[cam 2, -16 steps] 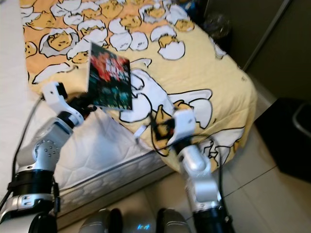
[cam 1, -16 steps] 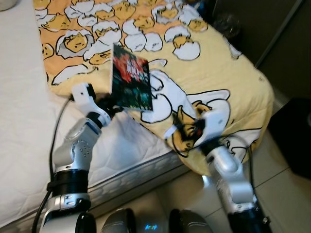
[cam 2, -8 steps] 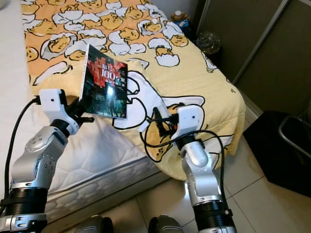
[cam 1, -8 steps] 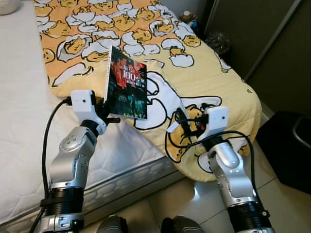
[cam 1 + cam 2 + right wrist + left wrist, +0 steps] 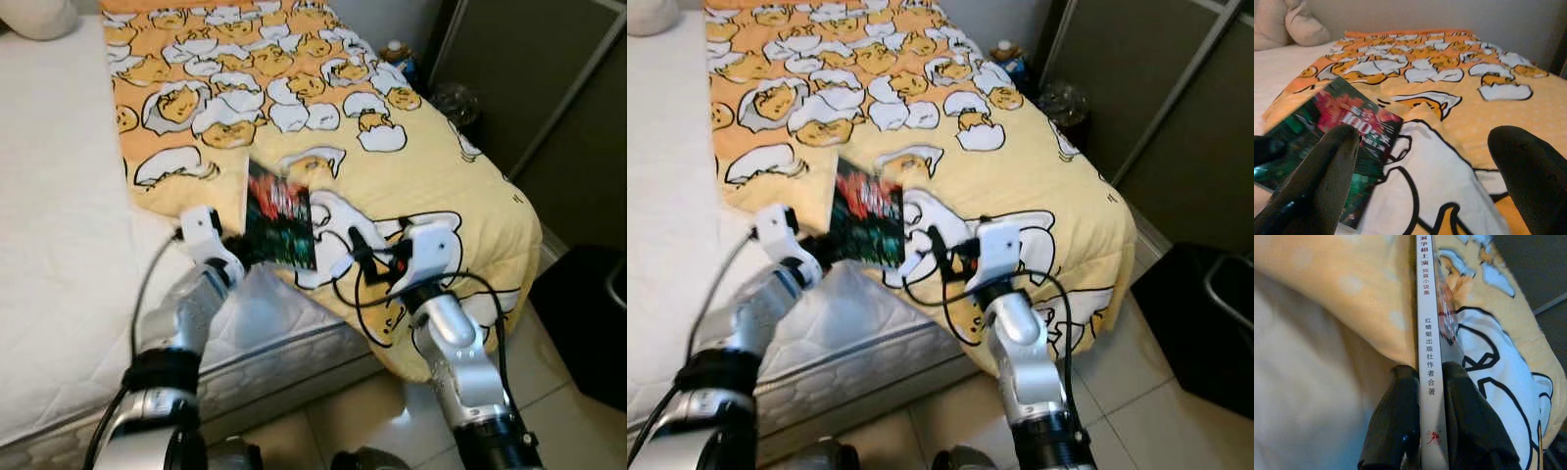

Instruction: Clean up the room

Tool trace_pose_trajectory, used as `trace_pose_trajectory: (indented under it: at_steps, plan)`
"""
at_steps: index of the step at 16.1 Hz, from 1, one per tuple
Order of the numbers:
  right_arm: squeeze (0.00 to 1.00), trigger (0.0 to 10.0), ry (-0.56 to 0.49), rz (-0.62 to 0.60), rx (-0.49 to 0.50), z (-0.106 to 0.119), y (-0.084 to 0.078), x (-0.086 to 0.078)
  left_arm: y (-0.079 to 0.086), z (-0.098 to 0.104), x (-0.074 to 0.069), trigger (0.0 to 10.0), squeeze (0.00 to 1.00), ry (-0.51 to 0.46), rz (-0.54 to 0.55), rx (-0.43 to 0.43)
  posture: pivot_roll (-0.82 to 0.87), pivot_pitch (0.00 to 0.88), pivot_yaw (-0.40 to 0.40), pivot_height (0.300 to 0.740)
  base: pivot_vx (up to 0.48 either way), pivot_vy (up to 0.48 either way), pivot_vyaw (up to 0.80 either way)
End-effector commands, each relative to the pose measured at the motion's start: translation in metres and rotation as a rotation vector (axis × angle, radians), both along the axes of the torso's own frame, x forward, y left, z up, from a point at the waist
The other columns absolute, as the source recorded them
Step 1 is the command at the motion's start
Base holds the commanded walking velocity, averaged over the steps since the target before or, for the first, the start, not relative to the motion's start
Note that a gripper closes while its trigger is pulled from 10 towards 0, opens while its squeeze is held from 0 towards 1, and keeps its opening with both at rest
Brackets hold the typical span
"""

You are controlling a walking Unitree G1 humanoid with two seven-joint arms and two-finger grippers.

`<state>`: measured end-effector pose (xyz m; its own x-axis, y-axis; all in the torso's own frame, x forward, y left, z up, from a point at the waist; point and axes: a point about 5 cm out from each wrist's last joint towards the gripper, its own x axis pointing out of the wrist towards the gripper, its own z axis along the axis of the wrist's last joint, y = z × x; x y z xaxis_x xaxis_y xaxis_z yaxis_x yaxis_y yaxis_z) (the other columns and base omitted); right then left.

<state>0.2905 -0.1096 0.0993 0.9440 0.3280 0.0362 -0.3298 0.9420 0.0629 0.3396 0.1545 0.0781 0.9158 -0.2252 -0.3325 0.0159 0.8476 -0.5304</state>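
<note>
Gripping a book by its spine, the left tool holds it upright above the near edge of the bed. Left wrist view: both black fingers pressed against the white spine, one each side, printed characters running along the spine. Cover is dark with red and green print, facing right toward the right tool.

Right tool sits just right of the book, over the yellow blanket, fingers spread wide, nothing between them. Right wrist view looks across the blanket at the book cover, near one finger.

Blanket: orange-yellow with white eggshell cartoon pattern, covers the right part of the bed and drapes over its near right corner. Bare white mattress to the left. Pillow at far left. Bottle beyond the bed's far right side. Tiled floor near right.
</note>
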Motion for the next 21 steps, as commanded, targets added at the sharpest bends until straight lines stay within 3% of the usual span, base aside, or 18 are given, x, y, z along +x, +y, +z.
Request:
trace_pose_trajectory:
  at_steps: [1,2,5,13,14,15,21]
  plan:
    - [0.0,10.0,0.006,0.009,0.0,0.001,0.0,-0.003,-0.006,-0.009,0.001,10.0,0.0,0.038,0.0,-0.028,-0.03,0.041,-0.038,0.74,0.0,0.0,0.0]
    - [0.0,10.0,0.01,0.014,-0.004,0.0,0.0,-0.005,-0.011,-0.015,0.002,10.0,1.0,0.069,0.007,-0.041,-0.05,0.05,-0.036,0.74,0.0,0.0,0.0]
    - [0.0,10.0,0.014,0.013,-0.004,0.0,-0.001,-0.009,-0.017,-0.018,0.006,10.0,1.0,0.091,0.005,-0.058,-0.07,0.061,-0.033,0.74,0.0,0.0,0.0]
    - [0.0,10.0,0.046,0.012,-0.008,-0.003,0.0,-0.017,-0.012,-0.021,0.011,10.0,1.0,0.109,0.032,-0.111,-0.08,0.085,-0.021,0.74,0.0,0.0,0.0]
    - [0.0,10.0,0.05,0.012,-0.009,-0.003,0.0,-0.018,-0.012,-0.019,0.012,10.0,0.31,0.104,0.033,-0.13,-0.08,0.087,-0.018,0.74,0.0,0.0,0.0]
    - [0.0,10.0,0.054,0.011,-0.01,-0.004,-0.001,-0.019,-0.011,-0.018,0.013,10.0,0.0,0.097,0.037,-0.148,-0.08,0.087,-0.017,0.74,0.0,0.0,0.0]
    - [0.0,10.0,0.07,0.0,-0.008,-0.007,-0.002,-0.024,0.009,-0.039,-0.004,10.0,0.0,0.169,0.107,-0.189,-0.08,0.096,-0.006,0.74,0.0,0.0,0.0]
